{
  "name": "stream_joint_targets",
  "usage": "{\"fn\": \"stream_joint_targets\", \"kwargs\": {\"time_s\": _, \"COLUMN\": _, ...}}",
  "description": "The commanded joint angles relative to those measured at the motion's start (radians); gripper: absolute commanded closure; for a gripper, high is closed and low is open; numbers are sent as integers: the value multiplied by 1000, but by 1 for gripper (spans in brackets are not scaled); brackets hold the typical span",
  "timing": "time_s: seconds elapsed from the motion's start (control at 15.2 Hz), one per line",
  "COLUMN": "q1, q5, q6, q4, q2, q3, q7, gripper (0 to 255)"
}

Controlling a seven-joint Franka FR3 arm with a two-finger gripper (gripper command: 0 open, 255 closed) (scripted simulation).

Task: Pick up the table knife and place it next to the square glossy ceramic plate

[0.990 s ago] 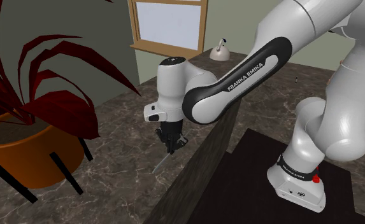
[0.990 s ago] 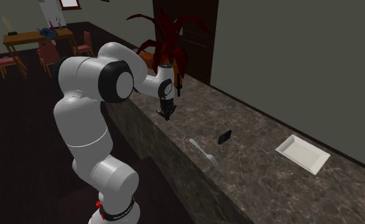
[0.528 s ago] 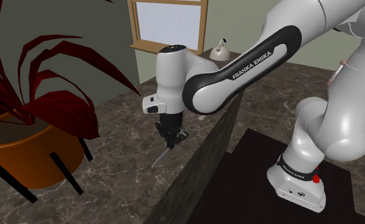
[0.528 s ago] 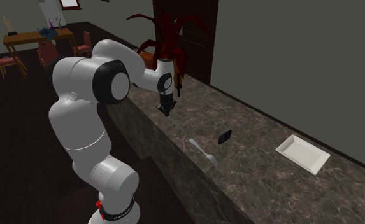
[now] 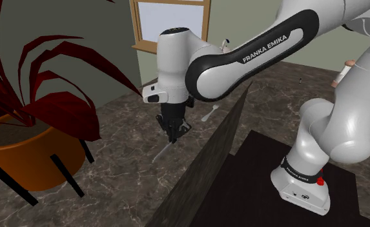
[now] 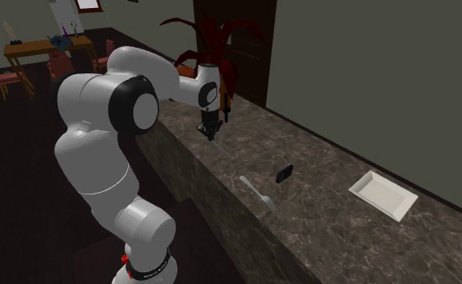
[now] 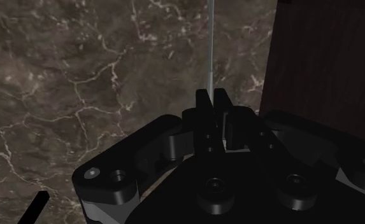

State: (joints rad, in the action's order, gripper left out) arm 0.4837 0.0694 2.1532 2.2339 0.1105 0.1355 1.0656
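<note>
**Three cameras on one counter**

Your shoulder view sits close beside the stand (image 5: pixel 254 180) and a little behind it. It looks down across the marble counter (image 5: pixel 119 187) toward the potted plant (image 5: pixel 28 129) and the window (image 5: pixel 170 22). Your second exterior view stands farther off, looking along the same counter from the end with the white plate (image 6: pixel 384 194) toward that plant. Both take in the arm (image 5: pixel 254 58). Your wrist view looks down past the gripper (image 7: pixel 211 95), very near the counter top and its edge.

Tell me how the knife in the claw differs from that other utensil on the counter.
The knife is clasped in the gripper; the utensil lies free. The knife slants downward; the utensil lies flat on the counter. The knife is near the potted plant; the utensil sits nearer the white plate. Both are slim and pale.
</note>
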Motion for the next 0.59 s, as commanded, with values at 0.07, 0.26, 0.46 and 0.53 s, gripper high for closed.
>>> {"fn": "stream_joint_targets", "kwargs": {"time_s": 0.07, "q1": -1, "q5": 1, "q6": -46, "q4": -27, "q2": 19, "q3": -2, "q7": 1, "gripper": 255}}
{"fn": "stream_joint_targets", "kwargs": {"time_s": 0.26, "q1": -12, "q5": 1, "q6": -73, "q4": -36, "q2": 36, "q3": -17, "q7": 25, "gripper": 255}}
{"fn": "stream_joint_targets", "kwargs": {"time_s": 0.46, "q1": -45, "q5": -3, "q6": -78, "q4": -20, "q2": 53, "q3": -61, "q7": 100, "gripper": 255}}
{"fn": "stream_joint_targets", "kwargs": {"time_s": 0.53, "q1": -56, "q5": -5, "q6": -80, "q4": -17, "q2": 56, "q3": -76, "q7": 125, "gripper": 255}}
